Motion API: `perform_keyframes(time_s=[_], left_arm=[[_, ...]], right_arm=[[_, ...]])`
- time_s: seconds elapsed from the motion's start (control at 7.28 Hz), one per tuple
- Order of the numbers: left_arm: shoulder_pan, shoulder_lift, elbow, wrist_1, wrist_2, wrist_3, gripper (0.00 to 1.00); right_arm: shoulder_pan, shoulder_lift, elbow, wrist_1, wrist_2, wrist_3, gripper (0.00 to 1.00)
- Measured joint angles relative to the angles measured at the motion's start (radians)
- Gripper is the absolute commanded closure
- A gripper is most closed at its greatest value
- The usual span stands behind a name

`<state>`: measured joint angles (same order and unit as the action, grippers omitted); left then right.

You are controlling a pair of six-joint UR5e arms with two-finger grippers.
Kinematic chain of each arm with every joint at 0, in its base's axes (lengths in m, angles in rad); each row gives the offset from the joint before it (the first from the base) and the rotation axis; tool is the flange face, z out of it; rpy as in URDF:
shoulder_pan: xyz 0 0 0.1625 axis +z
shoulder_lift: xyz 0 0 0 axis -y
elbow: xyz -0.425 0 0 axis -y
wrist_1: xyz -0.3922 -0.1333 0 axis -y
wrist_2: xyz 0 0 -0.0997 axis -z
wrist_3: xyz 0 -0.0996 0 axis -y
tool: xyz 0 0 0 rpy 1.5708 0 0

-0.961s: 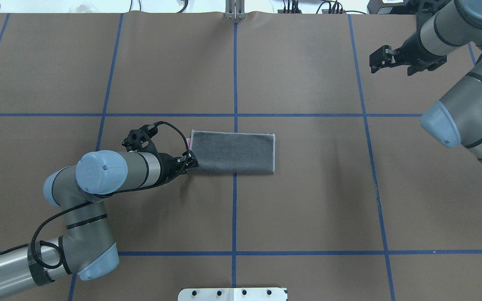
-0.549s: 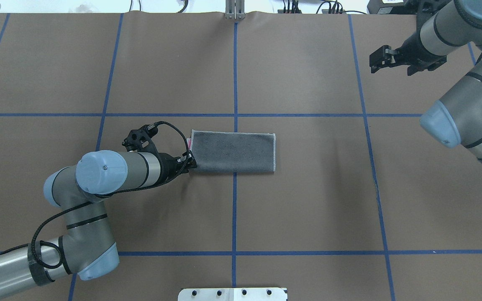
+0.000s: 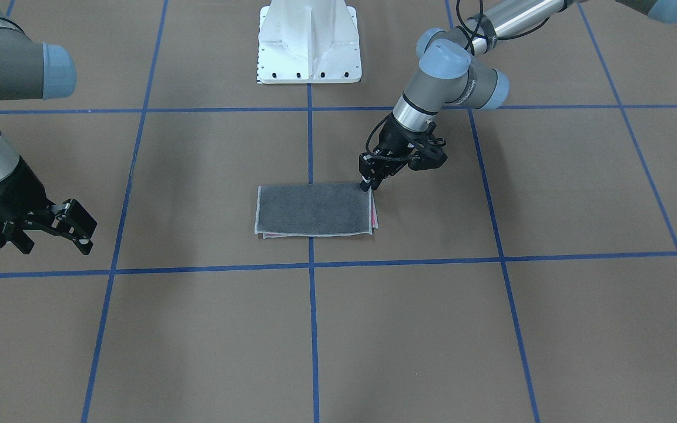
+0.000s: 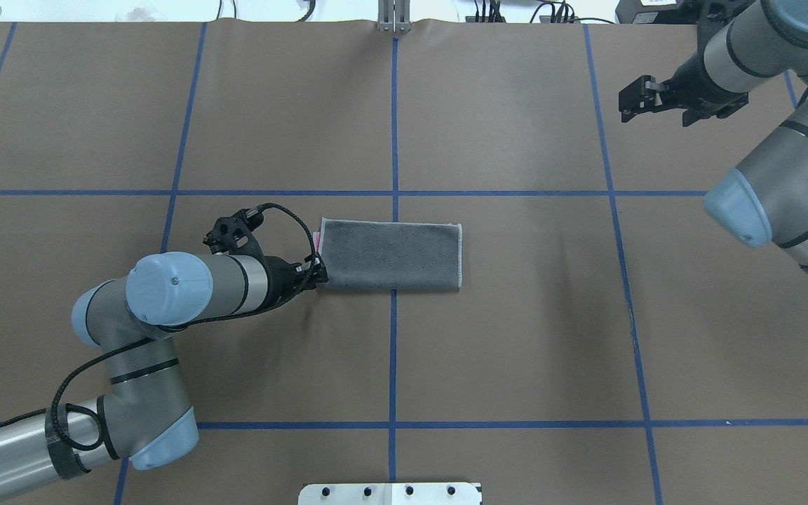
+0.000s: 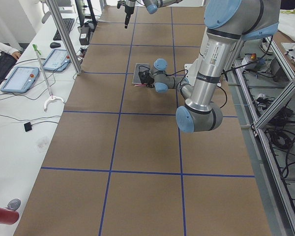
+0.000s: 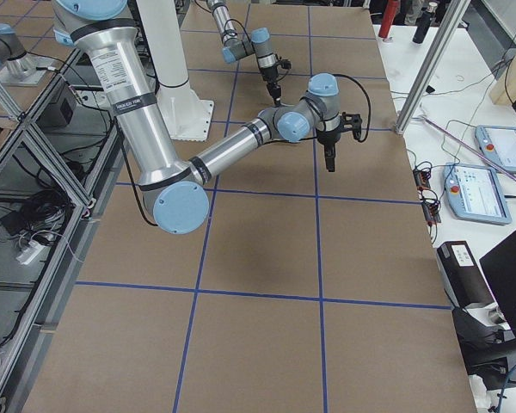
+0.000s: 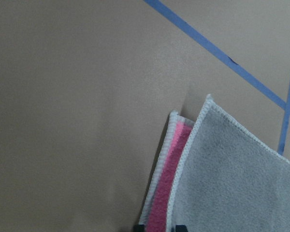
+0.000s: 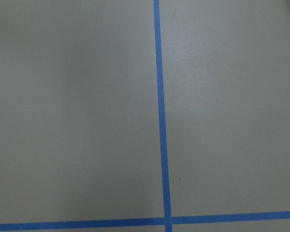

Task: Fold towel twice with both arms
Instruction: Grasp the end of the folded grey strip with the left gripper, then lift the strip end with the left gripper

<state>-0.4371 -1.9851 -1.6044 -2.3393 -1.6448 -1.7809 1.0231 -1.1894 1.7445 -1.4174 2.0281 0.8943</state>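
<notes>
At mid-table, the towel (image 4: 391, 255) lies folded once, grey face up, across the centre tape line (image 4: 394, 119). Left gripper (image 4: 318, 275) is narrow at the towel's near-left corner; whether it is clamping cannot be told. Right gripper (image 4: 625, 105) is spread wide, well apart from the towel.

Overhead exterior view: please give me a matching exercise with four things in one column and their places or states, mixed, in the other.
1 towel
2 left gripper
3 right gripper
4 white base

A at the view's bottom edge
B at the towel's corner
C folded, grey face up
D top right, apart from the towel

Pairs: 1-C, 2-B, 3-D, 4-A
</notes>
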Motion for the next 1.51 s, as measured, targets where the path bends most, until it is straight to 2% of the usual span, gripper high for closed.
perform_keyframes(time_s=[0.55, 0.82, 1.1, 1.51], left_arm=[[-0.008, 0.023, -0.034, -0.003, -0.004, 0.009, 1.00], [-0.011, 0.088, -0.110, -0.002, -0.008, 0.013, 1.00], [-0.014, 0.128, -0.144, -0.001, -0.002, 0.030, 1.00], [-0.005, 0.090, -0.133, 0.013, 0.023, 0.047, 1.00]], right_arm=[[0.002, 0.001, -0.001, 0.000, 0.000, -0.001, 0.00], [0.005, 0.001, -0.003, 0.000, 0.001, -0.002, 0.00], [0.007, 0.001, -0.003, 0.000, 0.001, -0.002, 0.00], [0.008, 0.002, -0.002, 0.000, 0.001, -0.002, 0.00]])
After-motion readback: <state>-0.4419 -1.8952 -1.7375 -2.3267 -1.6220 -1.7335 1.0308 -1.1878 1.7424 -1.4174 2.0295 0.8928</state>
